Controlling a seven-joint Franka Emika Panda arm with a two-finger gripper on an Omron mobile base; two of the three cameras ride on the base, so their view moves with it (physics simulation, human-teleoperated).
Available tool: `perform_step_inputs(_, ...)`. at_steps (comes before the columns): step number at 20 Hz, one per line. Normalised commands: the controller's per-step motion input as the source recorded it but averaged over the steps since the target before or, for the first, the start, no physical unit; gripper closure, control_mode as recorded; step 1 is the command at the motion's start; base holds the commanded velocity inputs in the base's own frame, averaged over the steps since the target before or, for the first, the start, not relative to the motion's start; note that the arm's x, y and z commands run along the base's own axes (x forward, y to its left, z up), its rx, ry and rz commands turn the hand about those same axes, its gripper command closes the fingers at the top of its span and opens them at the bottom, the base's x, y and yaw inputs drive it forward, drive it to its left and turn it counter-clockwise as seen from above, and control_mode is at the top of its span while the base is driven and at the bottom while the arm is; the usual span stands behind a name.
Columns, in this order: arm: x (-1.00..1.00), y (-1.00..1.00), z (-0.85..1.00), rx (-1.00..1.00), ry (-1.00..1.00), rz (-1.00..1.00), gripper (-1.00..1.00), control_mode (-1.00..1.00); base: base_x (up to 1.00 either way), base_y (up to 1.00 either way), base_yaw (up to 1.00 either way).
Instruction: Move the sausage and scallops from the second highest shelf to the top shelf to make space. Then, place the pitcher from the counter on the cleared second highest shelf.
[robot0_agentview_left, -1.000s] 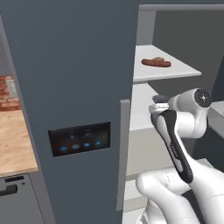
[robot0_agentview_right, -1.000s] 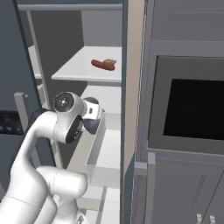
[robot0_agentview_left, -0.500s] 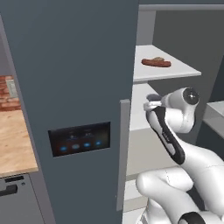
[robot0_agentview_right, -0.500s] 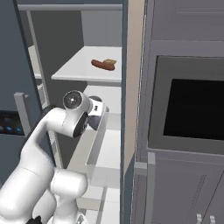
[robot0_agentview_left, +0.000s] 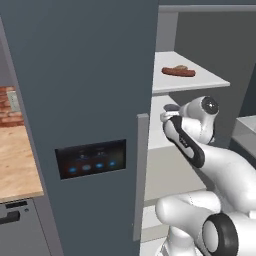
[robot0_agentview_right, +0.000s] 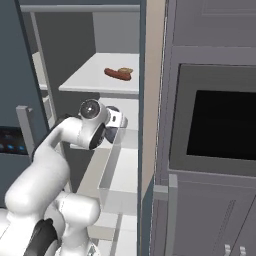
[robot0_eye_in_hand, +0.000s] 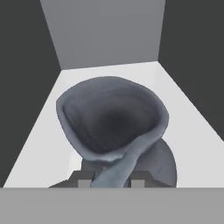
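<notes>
Gripper (robot0_eye_in_hand: 113, 183) finger tips mostly hidden at the frame edge, clamped on the handle of the pitcher (robot0_eye_in_hand: 111, 124) over a pale fridge shelf (robot0_eye_in_hand: 48, 127); sausage (robot0_agentview_left: 178, 72) and scallops (robot0_agentview_right: 126, 70) lie on the top shelf (robot0_agentview_left: 200, 82).

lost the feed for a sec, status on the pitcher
Gripper shut on pitcher handle, inside the fridge over a pale shelf. Sausage and scallops on the shelf above. Nothing in the way.
</notes>
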Motion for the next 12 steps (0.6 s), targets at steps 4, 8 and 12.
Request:
perform_step_inputs(4, 0.31, 0.1, -0.37, 0.0, -0.1, 0.0, 1.0, -1.0, 0.0, 0.0, 0.0)
perform_step_inputs(8, 0.26, 0.11, -0.45, 0.01, -0.16, 0.0, 1.0, -1.0, 0.0, 0.0, 0.0)
perform_step_inputs(12, 0.33, 0.03, -0.35, 0.04, -0.15, 0.0, 1.0, -1.0, 0.0, 0.0, 0.0)
